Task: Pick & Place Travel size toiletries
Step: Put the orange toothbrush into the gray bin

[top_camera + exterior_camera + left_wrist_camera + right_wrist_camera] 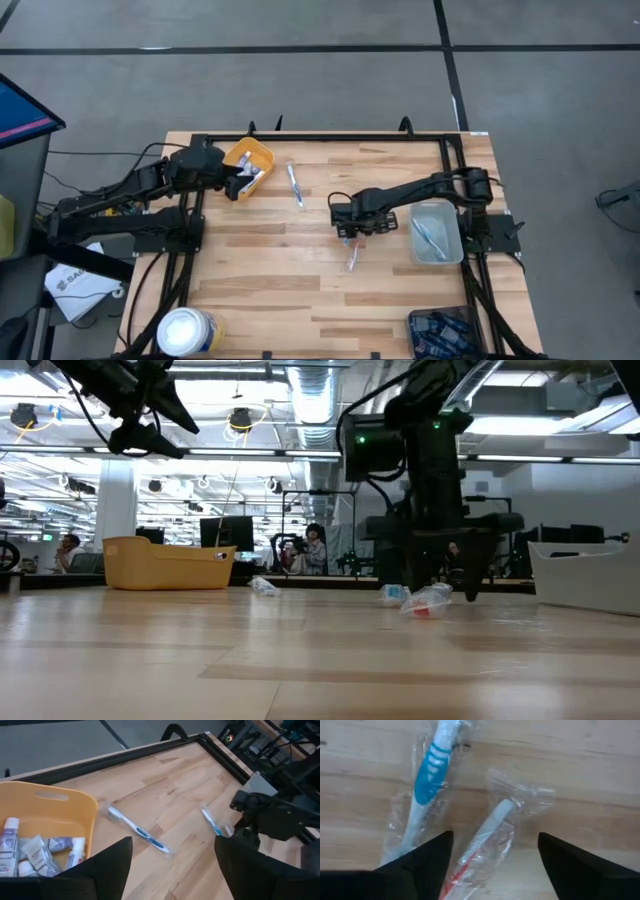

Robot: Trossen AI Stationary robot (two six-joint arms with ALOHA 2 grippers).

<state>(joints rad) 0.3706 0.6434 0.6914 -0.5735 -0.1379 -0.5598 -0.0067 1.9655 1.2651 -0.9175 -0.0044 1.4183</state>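
From above, my right tool [351,232] hangs released over two wrapped toothbrushes on the table [300,290], beside the clear bin [436,232]. My left tool [238,186], also released, hovers at the yellow bin [249,158]. The right wrist view shows a blue toothbrush [427,780] by the left finger and the end of a red one [480,842] between my fingers [427,857], untouched.

Two toothbrushes in clear wrappers lie side by side mid-desk: one with blue on its handle [427,780], one white with red at its end [482,840]. Another wrapped blue-and-white toothbrush [295,185] lies flat farther left. Small white tubes [30,857] are heaped in the yellow bin [55,802] at far left.
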